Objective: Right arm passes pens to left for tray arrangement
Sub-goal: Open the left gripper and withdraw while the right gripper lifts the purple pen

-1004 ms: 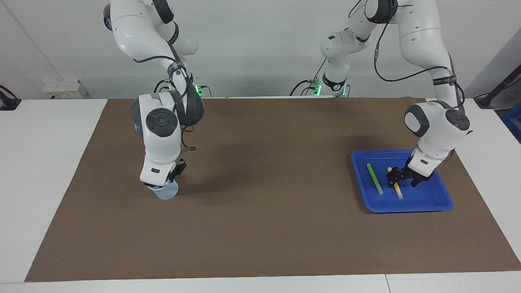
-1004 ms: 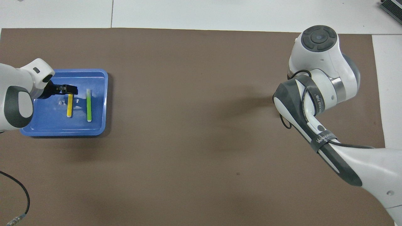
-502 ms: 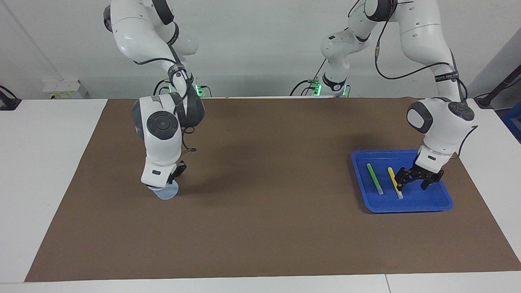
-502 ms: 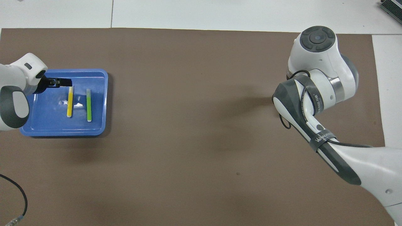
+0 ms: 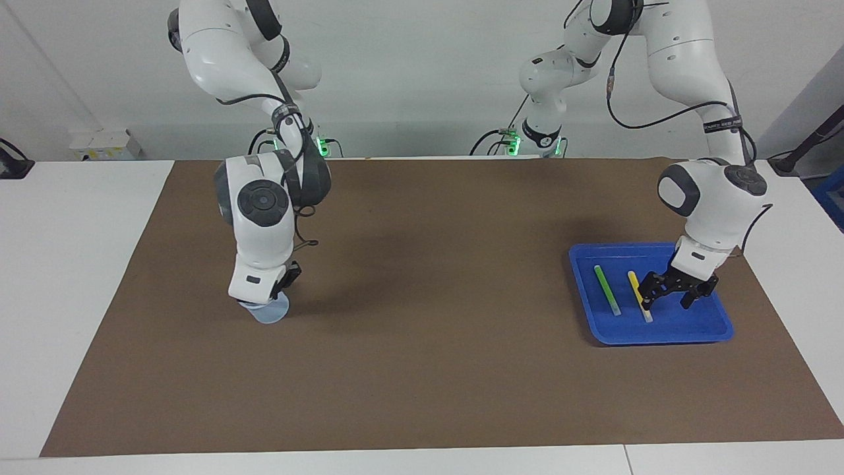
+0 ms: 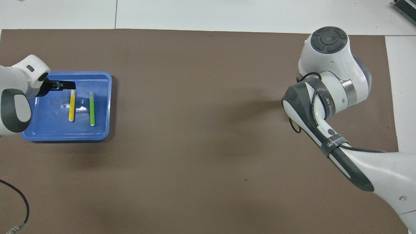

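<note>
The blue tray (image 5: 659, 338) (image 6: 65, 136) sits at the left arm's end of the table. Two pens lie side by side in it, a green pen (image 5: 607, 290) (image 6: 92, 109) and a yellow pen (image 5: 638, 293) (image 6: 71, 105). My left gripper (image 5: 666, 303) (image 6: 61, 85) hangs open just over the tray beside the yellow pen, holding nothing. My right gripper (image 5: 267, 305) points straight down into a small pale-blue cup (image 5: 271, 315); its fingertips are hidden by the hand and the cup. In the overhead view the right arm's hand (image 6: 328, 42) covers both.
A brown mat (image 5: 428, 369) covers most of the white table. A white box (image 5: 105, 144) stands off the mat near the right arm's base. A black cable (image 6: 19, 201) hangs from the left arm above the mat.
My left gripper has lifted off the yellow pen and shifted toward the left arm's end of the tray, leaving the pen lying there. The right hand stays at the cup.
</note>
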You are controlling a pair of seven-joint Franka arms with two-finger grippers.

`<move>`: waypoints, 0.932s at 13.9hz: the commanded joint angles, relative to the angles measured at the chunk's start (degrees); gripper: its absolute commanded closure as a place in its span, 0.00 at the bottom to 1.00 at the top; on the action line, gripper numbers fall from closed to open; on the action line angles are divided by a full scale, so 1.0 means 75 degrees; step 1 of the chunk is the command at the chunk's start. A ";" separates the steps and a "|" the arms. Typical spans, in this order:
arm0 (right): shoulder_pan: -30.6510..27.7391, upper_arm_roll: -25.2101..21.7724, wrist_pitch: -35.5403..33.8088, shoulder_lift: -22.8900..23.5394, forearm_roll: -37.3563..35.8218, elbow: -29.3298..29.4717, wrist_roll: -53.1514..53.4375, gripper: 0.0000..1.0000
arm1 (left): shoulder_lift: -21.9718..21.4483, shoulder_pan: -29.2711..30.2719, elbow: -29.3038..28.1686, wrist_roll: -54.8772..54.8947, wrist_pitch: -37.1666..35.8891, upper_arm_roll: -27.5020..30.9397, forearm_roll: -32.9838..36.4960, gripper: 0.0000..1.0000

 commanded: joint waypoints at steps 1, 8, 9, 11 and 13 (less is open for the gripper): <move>-0.0077 0.0106 -0.0256 -0.0018 -0.0167 0.0287 -0.0255 1.00 | -0.0067 -0.0026 0.0237 -0.0028 -0.0407 0.0025 0.0132 0.00; 0.0040 0.0188 -0.0855 -0.0416 -0.0074 0.0710 -0.0454 1.00 | -0.0078 -0.0202 0.2357 -0.0380 -0.3300 0.0013 0.0108 0.01; 0.0040 0.0362 -0.0983 -0.0498 -0.0050 0.0722 -0.0454 1.00 | -0.0136 -0.0155 0.2557 -0.0415 -0.3860 0.0036 0.0015 0.00; 0.0017 0.0551 -0.1369 -0.0581 -0.0050 0.0873 -0.0454 1.00 | -0.0719 -0.0061 0.2594 -0.0403 -0.4730 0.0083 -0.0183 0.00; 0.0029 0.0796 -0.1860 -0.0581 -0.0050 0.1353 -0.0454 1.00 | -0.1026 0.0371 0.2605 -0.0415 -0.5362 -0.0033 -0.1104 0.00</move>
